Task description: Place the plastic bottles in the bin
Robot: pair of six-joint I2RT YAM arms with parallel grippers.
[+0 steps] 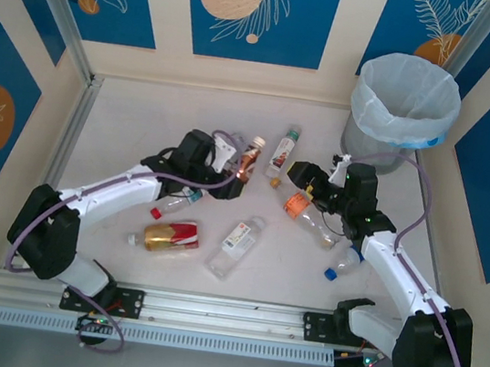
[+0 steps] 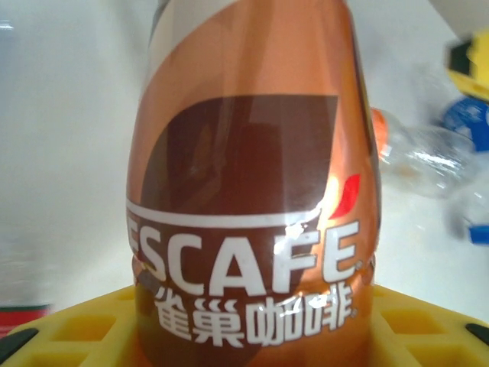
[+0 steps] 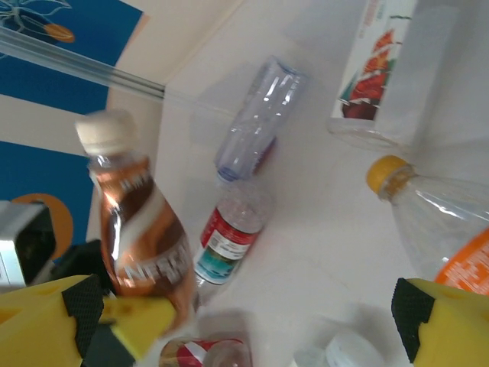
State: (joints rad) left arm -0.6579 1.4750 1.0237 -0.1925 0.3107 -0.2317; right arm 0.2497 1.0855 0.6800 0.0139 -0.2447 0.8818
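bottles (image 1: 170, 236) litter white table (image 1: 285, 284), blue walls (image 1: 292, 24)

White capitals "ESCAFE", their start lost round the curve, cross the label of a copper-brown bottle (image 2: 252, 191), above the white Chinese characters 雀巢咖啡. Print on a neighbouring bottle (image 3: 228, 243), labelled red and teal, is too small to read.

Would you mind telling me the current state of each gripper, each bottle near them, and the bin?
Left gripper: shut on the Nescafe bottle.
Right gripper: open, holding nothing.
Nescafe bottle: capped, gripped.
Orange-label bottle: capped, lying loose.
Red-and-gold bottle: lying loose.
Blue-cap bottle: lying loose.
Bin: upright, bag-lined.
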